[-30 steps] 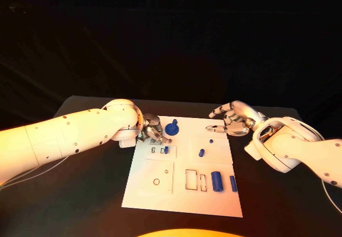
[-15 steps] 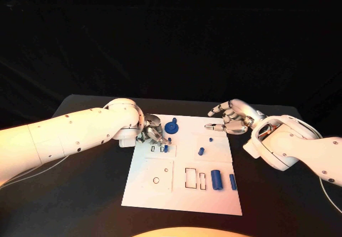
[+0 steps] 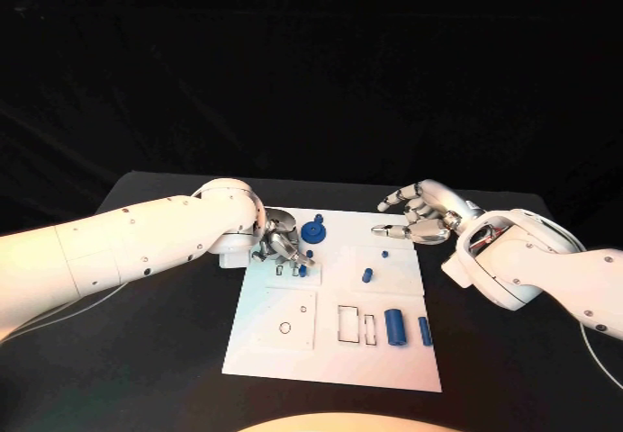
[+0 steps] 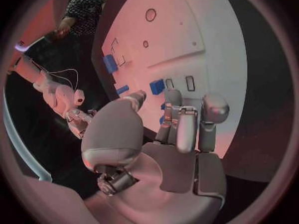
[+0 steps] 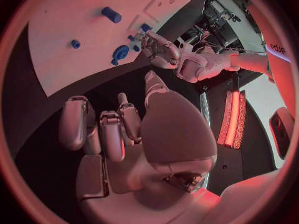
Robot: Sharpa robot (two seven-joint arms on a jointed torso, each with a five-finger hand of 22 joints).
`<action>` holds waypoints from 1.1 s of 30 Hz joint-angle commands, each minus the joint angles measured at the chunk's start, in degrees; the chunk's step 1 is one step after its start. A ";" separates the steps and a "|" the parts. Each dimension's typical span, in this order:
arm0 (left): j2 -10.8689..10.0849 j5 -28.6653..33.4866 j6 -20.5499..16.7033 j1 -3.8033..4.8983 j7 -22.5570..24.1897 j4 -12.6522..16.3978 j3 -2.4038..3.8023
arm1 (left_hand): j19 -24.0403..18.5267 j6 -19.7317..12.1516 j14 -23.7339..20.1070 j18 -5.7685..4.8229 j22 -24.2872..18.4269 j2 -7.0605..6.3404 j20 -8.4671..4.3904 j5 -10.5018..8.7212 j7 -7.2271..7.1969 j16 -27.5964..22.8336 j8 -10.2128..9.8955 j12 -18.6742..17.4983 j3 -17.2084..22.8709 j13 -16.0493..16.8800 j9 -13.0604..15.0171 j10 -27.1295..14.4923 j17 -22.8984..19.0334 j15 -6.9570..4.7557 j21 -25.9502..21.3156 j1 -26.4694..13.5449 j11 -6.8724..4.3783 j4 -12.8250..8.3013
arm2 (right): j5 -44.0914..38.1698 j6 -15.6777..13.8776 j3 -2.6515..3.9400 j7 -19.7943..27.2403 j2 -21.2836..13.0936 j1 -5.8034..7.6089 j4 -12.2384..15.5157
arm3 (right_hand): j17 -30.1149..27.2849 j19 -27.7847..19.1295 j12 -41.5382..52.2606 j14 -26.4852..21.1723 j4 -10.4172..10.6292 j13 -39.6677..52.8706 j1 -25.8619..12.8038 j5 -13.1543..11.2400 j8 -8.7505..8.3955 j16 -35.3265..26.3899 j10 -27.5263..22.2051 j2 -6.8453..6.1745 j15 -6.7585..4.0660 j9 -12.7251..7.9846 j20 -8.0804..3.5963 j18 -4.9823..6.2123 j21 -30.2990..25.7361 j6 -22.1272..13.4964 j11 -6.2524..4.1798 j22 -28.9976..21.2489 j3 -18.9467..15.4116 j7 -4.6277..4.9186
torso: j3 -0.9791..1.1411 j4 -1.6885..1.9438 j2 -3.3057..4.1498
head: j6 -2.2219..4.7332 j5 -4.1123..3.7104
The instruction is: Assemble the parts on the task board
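The white task board (image 3: 293, 346) is lying in the middle of the black bench (image 3: 156, 360). The left hand (image 3: 279, 243) is reaching over the board's far left corner, its fingers curling down toward a small blue peg (image 3: 304, 271) standing beside a rectangular slot; whether the fingertips are pinching that peg or only touching it is not clear, so I cannot tell if this hand is gripping anything. From the left wrist, the fingers (image 4: 181, 124) are bending over small blue pieces (image 4: 157, 86) on the board.

A round blue knob-like part (image 3: 313, 234) is sitting just beside the left hand, toward the board's far edge. Nearer the middle, a short blue peg (image 3: 367, 276) is standing upright, with a tiny blue piece (image 3: 384, 256) just beyond it. Two blue cylinders (image 3: 394, 328) and (image 3: 425, 332) are lying side by side near the board's right edge, next to a rectangular outline.

The right hand (image 3: 419, 219) is hovering at the board's far right corner, fingers apart and loosely curved, holding nothing.
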 commanded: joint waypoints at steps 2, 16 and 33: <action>0.38 0.74 1.35 -0.01 0.28 0.00 -0.06 | 0.29 0.02 1.16 -0.67 0.18 0.25 0.00 0.07 -0.50 0.26 0.46 0.32 0.07 0.15 0.29 0.20 5.03 -0.26 0.48 0.91 -0.04 -0.14 | -0.89 0.08 0.03 -0.04 0.08 -0.02 -0.04 | 12.18 0.06 0.35 5.22 -0.12 2.23 -0.52 0.19 0.23 -0.32 0.01 0.11 -0.09 -0.08 -0.29 0.25 0.08 0.37 -0.52 2.97 0.13 -0.04 | -0.07 -0.09 0.09 | -0.02 -0.17; 0.74 0.87 0.84 -0.04 0.94 0.01 -0.22 | 0.20 0.32 1.51 -0.71 0.60 1.11 -0.04 -0.03 -0.79 0.71 1.36 1.31 0.98 1.32 1.37 0.98 5.73 -0.45 0.87 2.79 -0.29 -0.14 | -1.23 0.06 0.03 -0.43 0.44 -0.08 -0.32 | 12.04 0.01 0.34 5.19 -0.20 2.20 -0.35 0.22 0.30 -0.39 0.00 0.28 -0.12 -0.10 -0.32 0.28 -0.07 0.43 -0.55 2.89 0.26 -0.07 | 0.03 0.01 0.03 | -0.05 -0.37; 1.01 0.98 2.14 -0.03 0.85 -0.64 -0.97 | 0.24 0.29 1.62 -0.75 0.94 1.02 -0.08 -0.03 -0.96 0.86 1.63 1.50 1.48 1.50 1.94 1.14 5.93 -0.59 1.13 4.04 -0.46 -0.21 | -1.25 0.36 0.03 -0.58 0.63 -0.16 -0.50 | 11.95 -0.01 0.33 5.16 -0.28 2.16 0.11 0.21 0.39 -0.44 -0.01 0.47 -0.17 -0.13 -0.36 0.29 -0.13 0.51 -0.61 2.88 0.51 -0.13 | 0.03 -0.09 0.02 | -0.39 -0.56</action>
